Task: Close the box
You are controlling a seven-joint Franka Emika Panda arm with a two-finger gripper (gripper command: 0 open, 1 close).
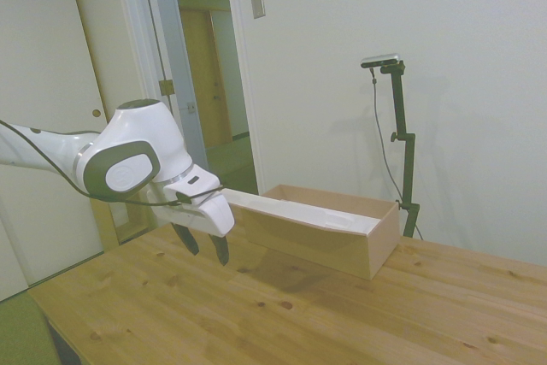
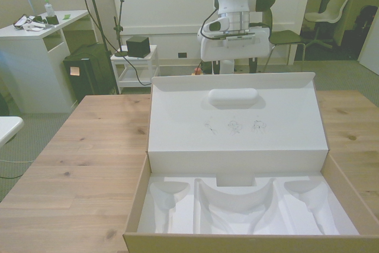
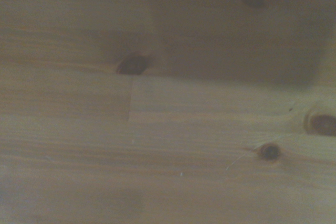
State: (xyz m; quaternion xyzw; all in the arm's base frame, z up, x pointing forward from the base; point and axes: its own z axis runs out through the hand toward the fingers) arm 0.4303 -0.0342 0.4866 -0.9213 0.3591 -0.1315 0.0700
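On the table [image 1: 359,314] we have the box [image 1: 342,241], lid [image 2: 237,119] leaning back half-open; thin, light, bendy card, so we push mid-edge. Gripper [image 1: 205,250] behind lid, fingers wide apart, empty.
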